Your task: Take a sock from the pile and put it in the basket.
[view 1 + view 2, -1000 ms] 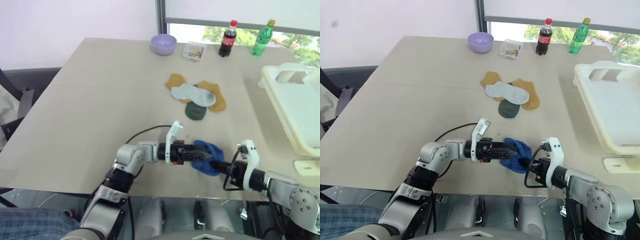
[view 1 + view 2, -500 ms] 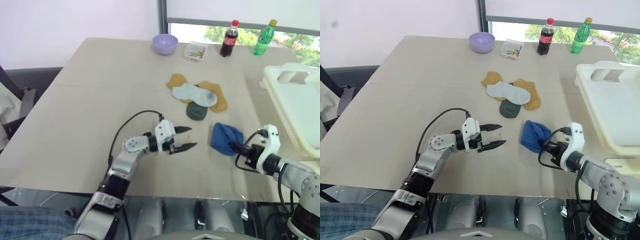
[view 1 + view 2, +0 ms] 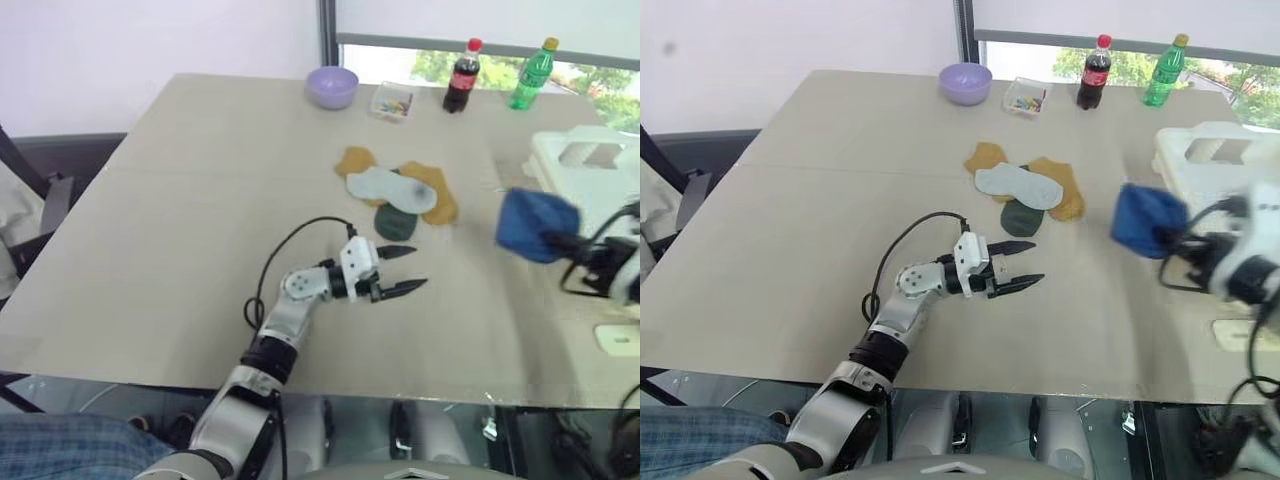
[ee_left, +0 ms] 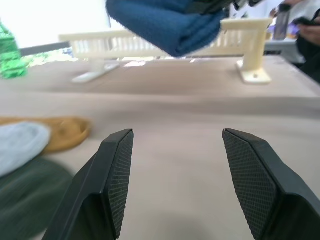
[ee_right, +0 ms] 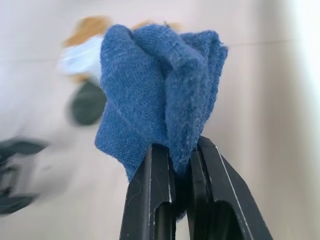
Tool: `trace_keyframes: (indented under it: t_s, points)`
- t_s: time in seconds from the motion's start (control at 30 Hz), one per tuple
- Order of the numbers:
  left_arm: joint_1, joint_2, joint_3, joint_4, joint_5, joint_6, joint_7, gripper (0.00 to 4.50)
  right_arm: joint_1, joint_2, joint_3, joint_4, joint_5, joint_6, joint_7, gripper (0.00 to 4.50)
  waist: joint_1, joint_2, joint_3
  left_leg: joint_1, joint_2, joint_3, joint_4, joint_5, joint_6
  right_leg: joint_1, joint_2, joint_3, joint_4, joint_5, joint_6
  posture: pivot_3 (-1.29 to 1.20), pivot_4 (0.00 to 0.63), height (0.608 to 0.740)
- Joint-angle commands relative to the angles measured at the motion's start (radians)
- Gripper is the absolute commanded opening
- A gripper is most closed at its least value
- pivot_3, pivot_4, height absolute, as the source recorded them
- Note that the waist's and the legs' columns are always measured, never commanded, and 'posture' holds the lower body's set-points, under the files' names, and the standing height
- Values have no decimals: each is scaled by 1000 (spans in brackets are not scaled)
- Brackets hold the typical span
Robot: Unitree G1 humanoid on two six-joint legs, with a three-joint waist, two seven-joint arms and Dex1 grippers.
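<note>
Lilac bowl [image 3: 332, 87], cola btl [image 3: 460, 77], green btl [image 3: 530, 75]

You have a beige table [image 3: 200, 200] before you. Near its middle lies the pile [image 3: 398, 195] of mustard, pale grey and dark green socks. Along the far edge stand a lilac bowl [image 3: 333, 87], a small clear box [image 3: 391, 102], a cola bottle [image 3: 462, 76] and a green bottle [image 3: 531, 74]. The basket [image 3: 590, 165] rests at the right edge.
</note>
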Motion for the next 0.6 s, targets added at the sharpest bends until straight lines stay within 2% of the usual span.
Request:
trace_keyframes:
  t_s: [0.03,0.43,0.6]
  points:
    - [13,-29,-10,-20,-23,-32,-21,3041,-37,-77,-103,114,6,6,-6,37,-2,0,0,0,0,0,0,0,0,0,0,0,0,0,0,0,150,736]
    - [-6,-133,58,-57,-88,-32,79,3041,-112,-116,-218,472,-143,-6,-47,37,0,0,0,1,0,0,2,0,0,0,0,5,1,0,2,0,150,736]
    - [-20,-139,66,-65,-112,-9,62,3041,-67,-138,-186,510,-182,-39,-17,2185,0,2,-1,1,0,0,1,0,1,0,0,4,1,0,2,0,150,736]
